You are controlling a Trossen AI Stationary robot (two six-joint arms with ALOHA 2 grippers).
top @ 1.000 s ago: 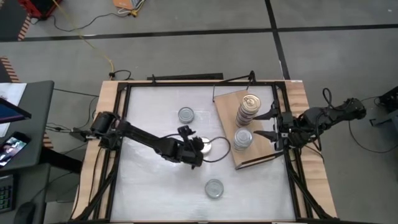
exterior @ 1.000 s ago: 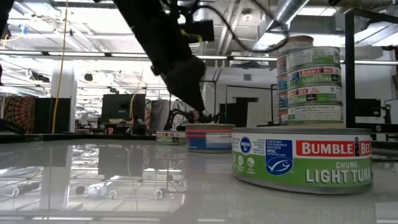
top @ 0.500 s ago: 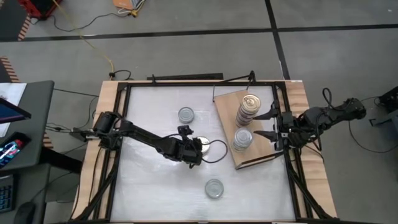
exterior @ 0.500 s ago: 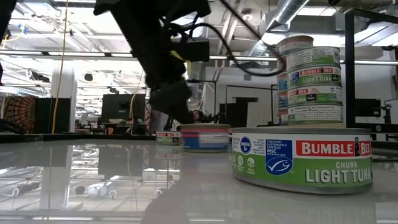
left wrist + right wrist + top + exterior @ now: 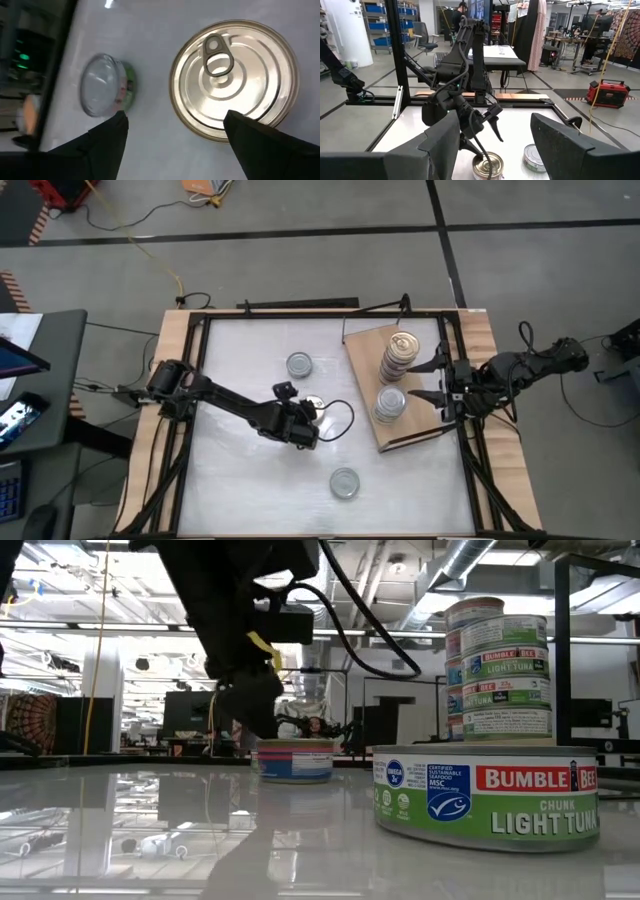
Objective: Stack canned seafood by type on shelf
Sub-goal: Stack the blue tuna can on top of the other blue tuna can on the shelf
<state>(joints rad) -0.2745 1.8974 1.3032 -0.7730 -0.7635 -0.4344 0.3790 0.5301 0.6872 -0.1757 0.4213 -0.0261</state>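
The canned seafood is spread over the table and the shelf. A gold pull-tab tin (image 5: 235,75) stands flat on the white table at mid-table, also seen as the tin (image 5: 293,758) in the low view. My left gripper (image 5: 300,425) hangs over it, open and slanting down. A silver-lidded tin (image 5: 299,365) stands farther back and another tin (image 5: 344,482) near the front edge. On the wooden shelf (image 5: 365,345) at the right stand a tall stack (image 5: 402,355) and a shorter stack (image 5: 390,405). My right gripper (image 5: 440,380) waits open beside the shelf. My left gripper has one finger (image 5: 250,140) at the near rim of the gold tin's lid (image 5: 220,131), coming slanting down from the table's left. Whether it presses there or only stands just above, I cannot tell. The other finger (image 5: 107,137) is over bare table. The tin stands flat on the table.
A black frame runs round the table (image 5: 250,480) inside its pale wooden rim. A loose cable (image 5: 345,420) loops from the left wrist over the table beside the gold tin. Bare tabletop lies at the near left.
My left gripper has sunk a little, tipped further down and drawn toward the table's left. The gold tin under it has slid a short way left and toward the far edge, still flat on the table.
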